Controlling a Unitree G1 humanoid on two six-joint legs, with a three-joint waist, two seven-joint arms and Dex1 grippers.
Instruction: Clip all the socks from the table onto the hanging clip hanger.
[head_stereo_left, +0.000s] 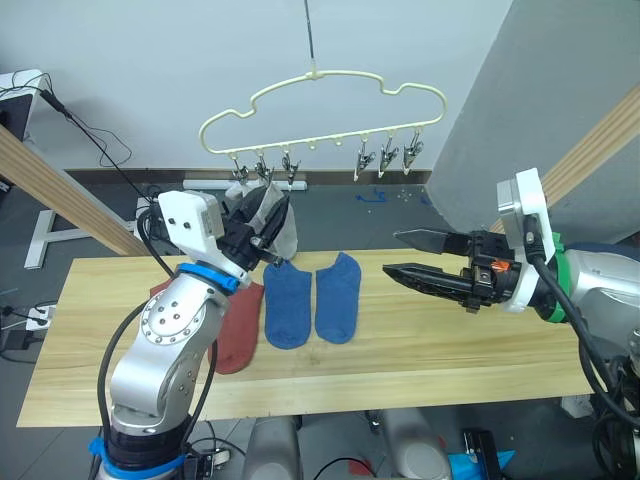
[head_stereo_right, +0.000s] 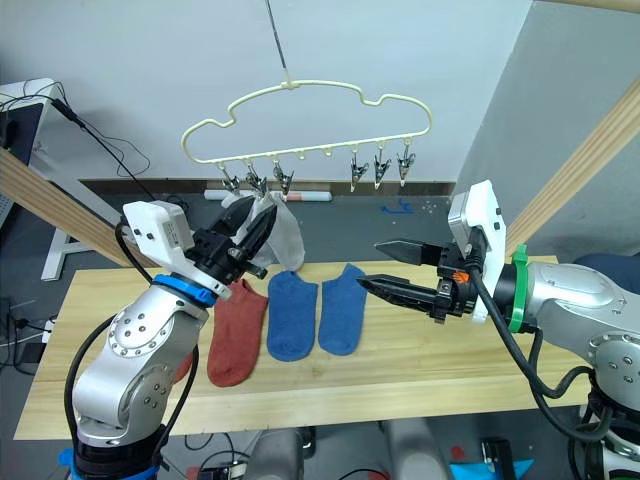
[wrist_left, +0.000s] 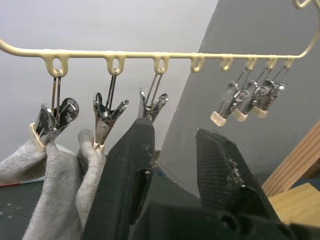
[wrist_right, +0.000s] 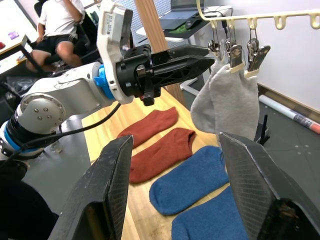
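Behind the workspace you see a plain white wall (head_stereo_left: 150, 60) meeting a dark grey floor (head_stereo_left: 340, 215). A large grey panel (head_stereo_left: 520, 110) leans at your right, beside a flat rectangular wooden beam (head_stereo_left: 590, 150); a second beam (head_stereo_left: 60, 195) slants at your left. Black cables (head_stereo_left: 95, 140) trail down the wall. In the right wrist view a seated person (wrist_right: 60, 25) occupies the far background.

Grey socks (head_stereo_right: 268, 232), blue socks (head_stereo_right: 318, 312), rust-red socks (wrist_right: 159, 146), pale yellow hanger (head_stereo_right: 310, 120).
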